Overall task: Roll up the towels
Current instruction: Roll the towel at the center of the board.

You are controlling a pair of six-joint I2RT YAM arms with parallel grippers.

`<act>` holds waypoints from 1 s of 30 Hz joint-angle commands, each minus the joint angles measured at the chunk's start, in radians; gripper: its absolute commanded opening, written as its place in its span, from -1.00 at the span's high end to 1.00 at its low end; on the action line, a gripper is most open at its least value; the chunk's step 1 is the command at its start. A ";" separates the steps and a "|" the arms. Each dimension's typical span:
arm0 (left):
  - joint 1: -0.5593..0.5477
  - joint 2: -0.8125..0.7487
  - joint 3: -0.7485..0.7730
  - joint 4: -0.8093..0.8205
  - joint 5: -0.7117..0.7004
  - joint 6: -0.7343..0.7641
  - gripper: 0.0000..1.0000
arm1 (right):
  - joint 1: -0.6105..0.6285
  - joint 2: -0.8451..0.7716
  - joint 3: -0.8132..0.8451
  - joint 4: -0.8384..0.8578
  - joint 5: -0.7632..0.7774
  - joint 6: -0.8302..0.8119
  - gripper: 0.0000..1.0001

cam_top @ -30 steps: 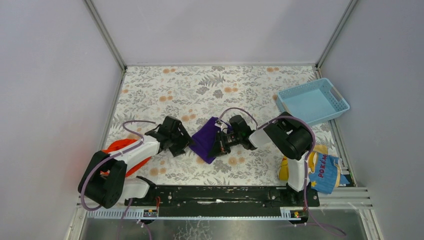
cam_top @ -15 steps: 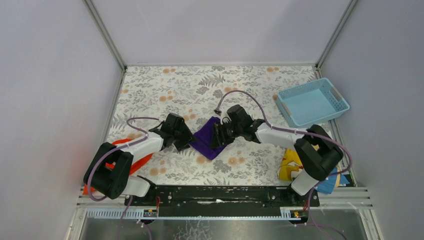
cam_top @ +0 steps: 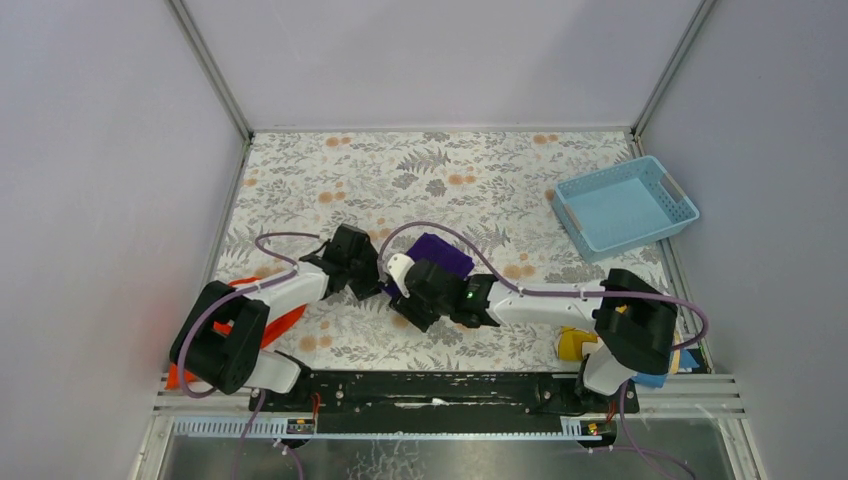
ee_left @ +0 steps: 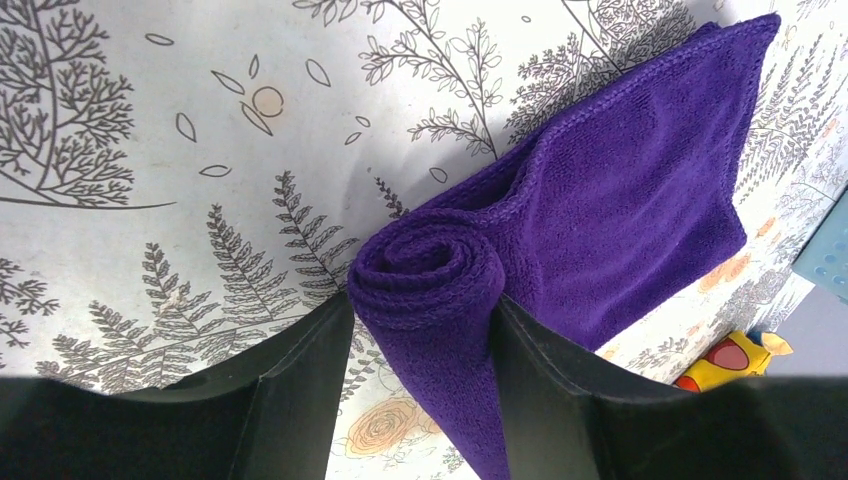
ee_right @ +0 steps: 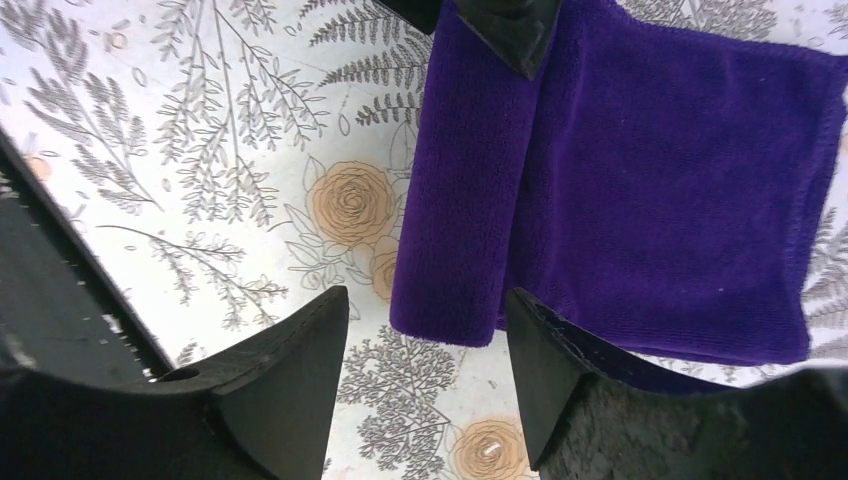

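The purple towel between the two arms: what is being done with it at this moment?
The two arms are rolling it. The left pincer is closed on one end of the roll of the purple towel, with a finger pressing each side. The right pincer stands open around the other end, without gripping. Only part of the towel is rolled; the rest lies flat on the flowered table. The orange-red towel lies near the left arm's base, and no pincer holds it.
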 commanded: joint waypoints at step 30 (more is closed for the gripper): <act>0.003 -0.222 -0.024 -0.218 -0.094 0.024 -0.41 | -0.091 0.065 -0.062 0.204 -0.440 0.109 1.00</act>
